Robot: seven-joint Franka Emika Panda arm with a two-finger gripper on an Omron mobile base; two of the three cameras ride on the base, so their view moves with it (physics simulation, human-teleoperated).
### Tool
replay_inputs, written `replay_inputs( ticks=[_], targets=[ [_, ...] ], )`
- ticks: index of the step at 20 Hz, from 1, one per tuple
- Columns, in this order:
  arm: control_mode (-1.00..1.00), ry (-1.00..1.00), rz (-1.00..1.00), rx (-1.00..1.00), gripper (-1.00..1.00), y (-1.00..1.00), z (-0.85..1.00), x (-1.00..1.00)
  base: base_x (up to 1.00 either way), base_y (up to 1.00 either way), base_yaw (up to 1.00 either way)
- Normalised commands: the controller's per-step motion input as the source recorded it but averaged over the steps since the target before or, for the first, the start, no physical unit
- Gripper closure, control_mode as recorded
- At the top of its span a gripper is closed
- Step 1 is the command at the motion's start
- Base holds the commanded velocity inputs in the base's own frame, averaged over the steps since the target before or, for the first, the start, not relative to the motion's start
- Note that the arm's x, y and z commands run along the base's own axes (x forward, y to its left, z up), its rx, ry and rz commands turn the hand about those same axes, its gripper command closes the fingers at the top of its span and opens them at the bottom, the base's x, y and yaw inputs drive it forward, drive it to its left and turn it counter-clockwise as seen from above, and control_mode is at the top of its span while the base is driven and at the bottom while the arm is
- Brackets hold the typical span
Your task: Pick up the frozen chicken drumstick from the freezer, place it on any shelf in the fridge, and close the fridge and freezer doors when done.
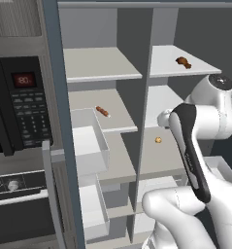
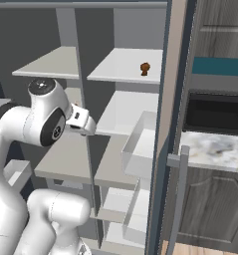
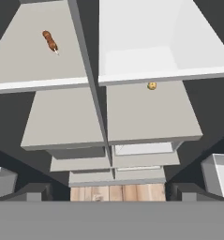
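Arm [image 1: 195,146] stands closest, folded up before the open unit, its elbow high. Its gripper [image 2: 85,124] hangs in front of the divider between the two halves, about level with the second shelves; the jaws are spread apart with nothing between them.

Freezer [image 1: 103,63], the narrower left half, holds a stick [image 1: 102,111], slim and orange-brown, lying on its second shelf near the middle. From the hand camera the stick [image 3: 50,41] lies well back from that board's front edge.

Fridge [image 2: 130,107], the wider right half, holds two things. Drumstick [image 1: 183,62] rests on the top shelf [image 1: 171,65], toward the right and well apart from the gripper; from the other side the drumstick [image 2: 145,68] sits near the shelf's middle. Two boards below lies a ball [image 1: 158,140], small and yellow-orange, alone on its grey board about midway across.

Both doors are swung wide. Left door [image 1: 57,97] carries clear-walled bins [image 1: 91,141] and a grey bar handle [image 1: 48,194]; the right door [image 2: 168,124] has the same.

Left of the unit sits a black microwave [image 1: 25,107] with a red display, an oven knob [image 1: 13,185] beneath it. Right of it are dark wood cabinets [image 2: 220,30] and a marbled counter [image 2: 215,149]. Wood floor [image 3: 118,192] shows below the lowest shelves.
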Motion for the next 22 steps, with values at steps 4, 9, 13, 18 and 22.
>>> replay_inputs(
  ticks=[4,9,13,18,22],
  targets=[
    [-1.00,0.00,0.00,0.00,-1.00,0.00,-0.12,-0.78,0.00,0.00,0.00],
    [-1.00,0.00,0.00,0.00,-1.00,0.00,-0.07,-0.57,0.00,0.00,0.00],
    [-1.00,0.00,0.00,0.00,-1.00,0.00,0.00,0.00,0.00,0.00,0.00],
    [-1.00,0.00,0.00,0.00,-1.00,0.00,0.00,0.00,0.00,0.00,0.00],
    [-1.00,0.00,0.00,0.00,-1.00,0.00,0.00,0.00,0.00,0.00,0.00]
  ],
)
